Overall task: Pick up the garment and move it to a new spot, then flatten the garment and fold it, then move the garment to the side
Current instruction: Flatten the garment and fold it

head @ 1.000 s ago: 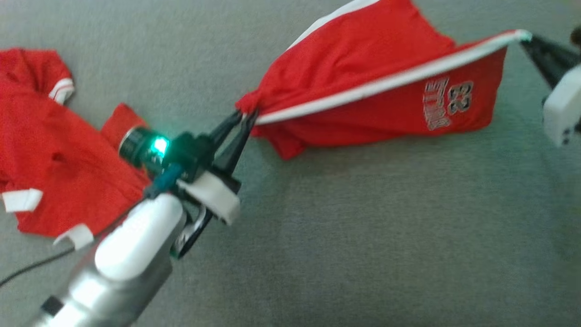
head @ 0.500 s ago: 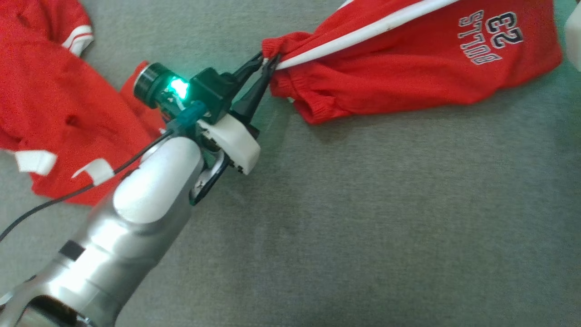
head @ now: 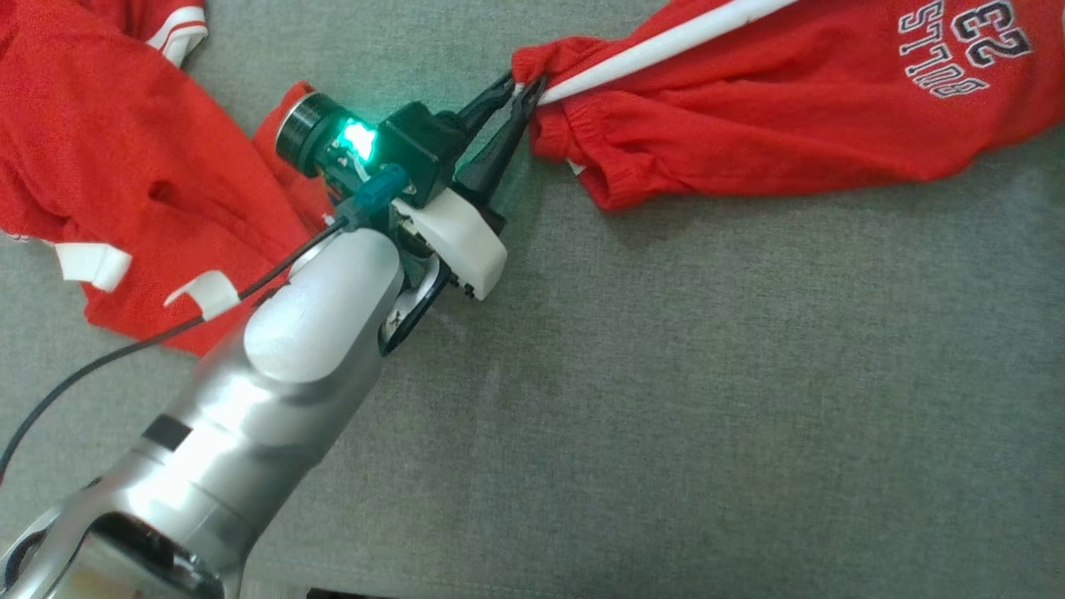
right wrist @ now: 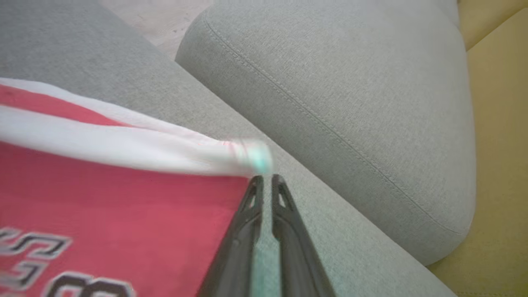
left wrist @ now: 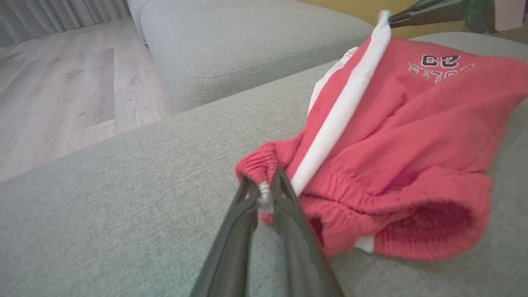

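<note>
The garment is a pair of red shorts with a white side stripe and a "23" print, stretched across the grey sofa seat. My left gripper is shut on the gathered waistband end. In the left wrist view the waistband is bunched between its fingertips. My right gripper is shut on the far end of the white stripe. Its dark fingers pinch the stripe's tip, with the red cloth hanging to their left.
A second red garment with white trim lies crumpled at the left, under my left forearm and its black cable. A grey cushion sits beyond the seat, with wooden floor past it. A yellow surface borders the cushion.
The head view has shifted, so everything sits higher and further right in the picture. Both grips on the shorts are unchanged and the cloth stays stretched between them.
</note>
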Tool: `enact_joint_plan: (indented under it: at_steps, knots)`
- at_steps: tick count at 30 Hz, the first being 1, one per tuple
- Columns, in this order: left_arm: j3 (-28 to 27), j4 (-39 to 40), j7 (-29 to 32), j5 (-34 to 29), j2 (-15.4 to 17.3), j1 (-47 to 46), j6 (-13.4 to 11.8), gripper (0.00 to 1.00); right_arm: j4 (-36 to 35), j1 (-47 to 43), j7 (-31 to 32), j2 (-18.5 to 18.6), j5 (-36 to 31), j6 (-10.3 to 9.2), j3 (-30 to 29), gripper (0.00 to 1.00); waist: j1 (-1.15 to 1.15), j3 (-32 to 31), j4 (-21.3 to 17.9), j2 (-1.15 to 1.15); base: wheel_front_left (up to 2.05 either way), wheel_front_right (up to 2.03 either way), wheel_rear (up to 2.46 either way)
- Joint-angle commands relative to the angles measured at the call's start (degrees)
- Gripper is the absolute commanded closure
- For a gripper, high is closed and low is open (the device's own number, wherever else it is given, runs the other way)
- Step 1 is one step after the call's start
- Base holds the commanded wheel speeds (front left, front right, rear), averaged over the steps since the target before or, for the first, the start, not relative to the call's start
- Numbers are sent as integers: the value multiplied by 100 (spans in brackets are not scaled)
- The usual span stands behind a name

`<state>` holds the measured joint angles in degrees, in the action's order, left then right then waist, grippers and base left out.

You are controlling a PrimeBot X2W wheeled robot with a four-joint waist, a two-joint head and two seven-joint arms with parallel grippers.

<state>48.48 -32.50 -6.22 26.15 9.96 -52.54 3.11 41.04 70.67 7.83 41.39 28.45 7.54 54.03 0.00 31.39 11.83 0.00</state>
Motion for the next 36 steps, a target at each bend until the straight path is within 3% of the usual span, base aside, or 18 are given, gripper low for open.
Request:
enact_joint_plan:
  at_steps: [1,2,7,13,20,29,36]
  knots:
    - [-154,30,-75,-3,124,-188,-3,38,98,100,-226,8,-11,-5,-8,0,0,41,28,0,0,0,0]
    - [-159,-3,-95,5,115,-196,-8,0,203,124,-308,-31,-7,-5,-31,0,0,42,30,0,0,0,0]
    - [-210,-187,-225,61,129,-141,-77,0,770,113,-743,-260,-34,-5,-181,0,0,-116,-25,0,0,0,0]
    - [-523,-282,-536,304,231,114,-326,0,1394,-161,-1520,-593,166,-5,-676,0,0,-631,-227,0,0,0,0]
    - [-974,-130,-778,554,429,529,-650,0,1618,-562,-2077,-981,285,-5,-1103,0,0,-1150,-472,0,0,0,0]
    - [-1592,602,-874,596,664,1582,-1005,0,1281,-1651,-2276,-1494,307,-5,-1827,0,0,-1929,-782,0,0,0,0]
    - [-2072,1449,-876,272,677,2655,-1023,0,355,-2865,-2281,-1980,-130,-5,-3188,0,0,-2380,-998,0,0,0,0]
